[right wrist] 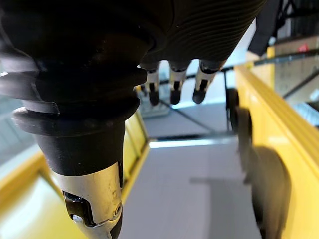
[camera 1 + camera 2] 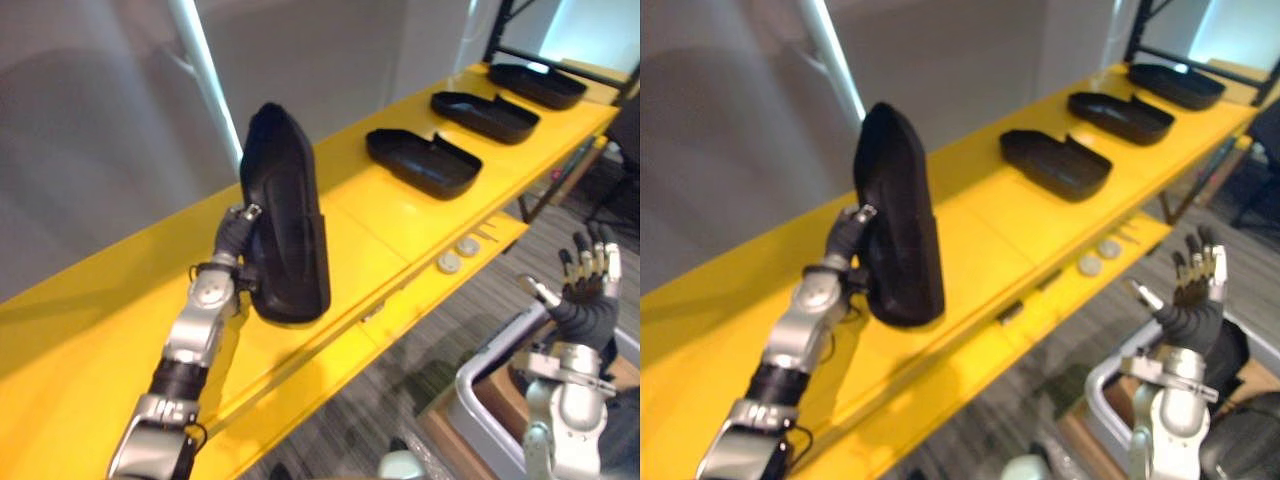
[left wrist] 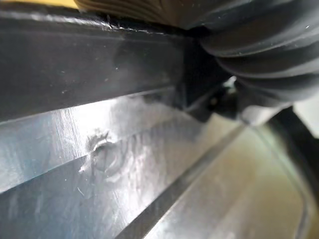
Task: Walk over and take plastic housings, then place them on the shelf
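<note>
At yellow shelf [image 2: 400,215], left robot hand [image 2: 236,232] behind upright housing [image 2: 285,220], grasping it; right robot hand [image 2: 590,285] spread.

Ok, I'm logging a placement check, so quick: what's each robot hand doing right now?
Left robot hand: behind the upright black housing, gripping it.
Right robot hand: open, holding nothing.

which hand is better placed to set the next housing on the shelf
Left. The left hand grips a black housing on edge at the yellow shelf. The right hand is open and empty, off the shelf's front edge.
</note>
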Motion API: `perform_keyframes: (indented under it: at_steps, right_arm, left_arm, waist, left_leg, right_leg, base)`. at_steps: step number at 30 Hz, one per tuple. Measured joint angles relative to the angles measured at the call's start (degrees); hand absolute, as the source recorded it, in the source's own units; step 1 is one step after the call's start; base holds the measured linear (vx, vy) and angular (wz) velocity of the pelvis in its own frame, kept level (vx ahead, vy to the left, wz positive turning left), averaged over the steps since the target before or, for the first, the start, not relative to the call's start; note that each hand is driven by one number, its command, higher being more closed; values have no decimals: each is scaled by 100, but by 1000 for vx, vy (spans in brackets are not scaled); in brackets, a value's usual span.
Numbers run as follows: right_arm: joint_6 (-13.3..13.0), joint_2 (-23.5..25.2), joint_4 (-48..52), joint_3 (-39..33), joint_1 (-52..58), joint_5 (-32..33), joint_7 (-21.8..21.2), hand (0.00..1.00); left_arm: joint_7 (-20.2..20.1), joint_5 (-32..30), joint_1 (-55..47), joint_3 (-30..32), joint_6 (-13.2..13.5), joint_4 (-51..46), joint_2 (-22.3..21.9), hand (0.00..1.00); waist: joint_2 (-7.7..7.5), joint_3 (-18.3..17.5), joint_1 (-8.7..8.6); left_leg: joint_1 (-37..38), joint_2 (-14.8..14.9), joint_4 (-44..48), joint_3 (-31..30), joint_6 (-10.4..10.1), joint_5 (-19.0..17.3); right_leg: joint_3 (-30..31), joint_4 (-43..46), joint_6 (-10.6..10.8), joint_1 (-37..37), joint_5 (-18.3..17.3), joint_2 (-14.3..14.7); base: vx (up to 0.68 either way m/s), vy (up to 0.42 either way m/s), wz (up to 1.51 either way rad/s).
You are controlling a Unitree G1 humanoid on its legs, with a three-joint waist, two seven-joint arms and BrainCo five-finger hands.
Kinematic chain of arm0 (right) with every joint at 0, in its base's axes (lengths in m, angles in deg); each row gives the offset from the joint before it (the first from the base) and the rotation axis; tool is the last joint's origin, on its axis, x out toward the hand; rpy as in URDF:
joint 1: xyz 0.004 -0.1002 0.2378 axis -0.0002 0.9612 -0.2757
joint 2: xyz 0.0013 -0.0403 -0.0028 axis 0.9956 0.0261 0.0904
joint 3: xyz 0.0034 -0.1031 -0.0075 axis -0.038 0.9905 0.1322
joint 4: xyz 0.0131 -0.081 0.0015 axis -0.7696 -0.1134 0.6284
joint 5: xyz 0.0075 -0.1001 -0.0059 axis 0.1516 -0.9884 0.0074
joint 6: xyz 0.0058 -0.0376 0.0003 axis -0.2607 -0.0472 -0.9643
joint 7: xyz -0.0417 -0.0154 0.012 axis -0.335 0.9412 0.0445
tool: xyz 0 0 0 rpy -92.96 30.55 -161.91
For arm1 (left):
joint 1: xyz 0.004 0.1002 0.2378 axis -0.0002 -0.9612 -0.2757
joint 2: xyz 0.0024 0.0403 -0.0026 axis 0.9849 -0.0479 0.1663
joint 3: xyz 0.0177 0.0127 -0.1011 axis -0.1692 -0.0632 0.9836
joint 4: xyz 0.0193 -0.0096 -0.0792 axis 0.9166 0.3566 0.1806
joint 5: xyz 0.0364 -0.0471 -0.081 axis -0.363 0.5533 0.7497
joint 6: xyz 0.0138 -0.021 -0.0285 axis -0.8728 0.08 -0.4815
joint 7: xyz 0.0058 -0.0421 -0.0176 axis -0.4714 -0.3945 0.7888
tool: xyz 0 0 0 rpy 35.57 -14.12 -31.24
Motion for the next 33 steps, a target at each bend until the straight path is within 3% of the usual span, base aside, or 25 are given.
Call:
perform_keyframes:
  at_steps: [5,7,16,24,25,33]
  right_arm:
    - [156,-59,0,163,191,314,-133,0]
    - [185,-58,-1,354,286,441,-152,0]
    - [193,-46,39,609,342,665,-87,0]
    - [193,-40,469,737,297,771,34,0]
    - [193,-38,474,833,264,777,47,0]
    - [199,-36,515,1121,281,887,248,0]
  left_arm:
    - [808,117,666,28,-581,1267,-7,100]
    - [1087,52,1010,56,-752,1629,-13,100]
    - [2147,58,1903,503,-1134,2162,96,100]
    - [2305,-115,2674,526,-1505,2251,577,100]
    - [2322,-114,2726,526,-1573,2251,653,0]
    - [2722,-118,2835,678,-1512,2241,729,0]
  waist:
    - [6,32,-309]
    - [-4,38,-310]
    - [-110,517,-469]
    - [-199,1008,-568]
    - [-205,1045,-593]
    - [-208,1323,-576]
  left_leg:
    - [68,100,0,235,-30,68]
    - [28,123,2,374,-31,69]
    - [-186,122,32,432,-35,79]
    - [-467,178,307,401,-15,44]
    - [-532,208,373,406,-13,28]
    - [-635,375,686,509,-61,-113]
  right_leg:
    - [224,2,22,-89,79,118]
    - [351,24,11,-228,102,155]
    - [467,99,11,-524,136,176]
    - [464,333,-51,-794,91,193]
    - [474,389,-67,-855,80,213]
    - [600,735,-92,-1061,-53,344]
  base:
    - [1,-30,-23]
    - [11,-12,-24]
    - [-7,-5,-6]
    - [-2,-6,3]
    - [-4,-36,0]
    - [-24,-24,-8]
